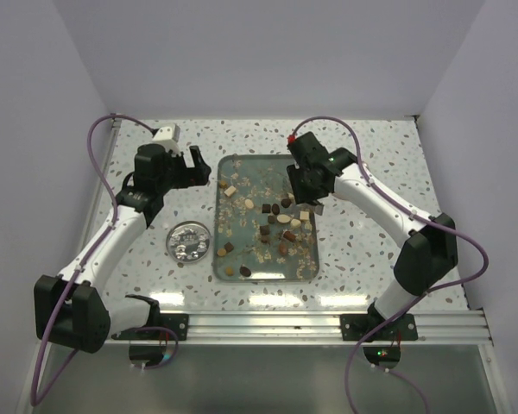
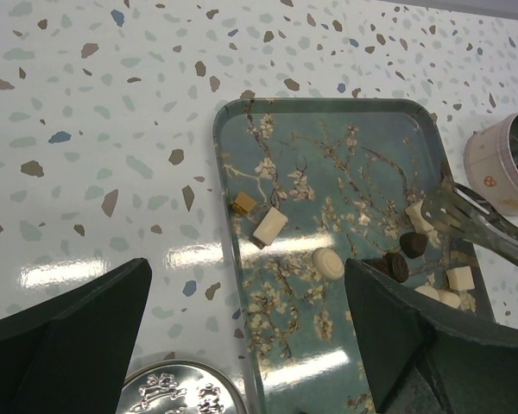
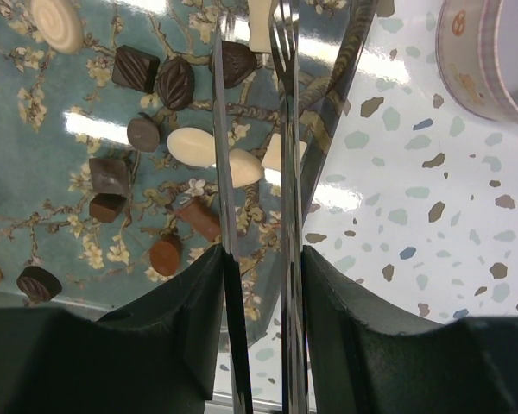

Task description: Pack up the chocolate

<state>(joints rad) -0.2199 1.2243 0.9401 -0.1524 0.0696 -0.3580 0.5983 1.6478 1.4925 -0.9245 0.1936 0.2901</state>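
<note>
progress: early tbh, most chocolate point(image 3: 136, 67) sits on tray point(image 2: 328, 112) | right gripper point(image 3: 261, 267) jaws clenched on tongs point(image 3: 287, 129) | left gripper point(image 2: 246, 276) jaws released, beside tray

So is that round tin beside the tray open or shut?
Shut: the left wrist view shows the tin with its lid on top and its inside hidden.

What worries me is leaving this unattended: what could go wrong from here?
1. The chocolate lies crowded around the tips of the tongs, so a closing squeeze may pinch two pieces or flick a neighbour off the tray.
2. The tin stands off the tray on the table. A smooth rounded piece could slip from the thin metal tongs, held in the right pincer, during that crossing.
</note>
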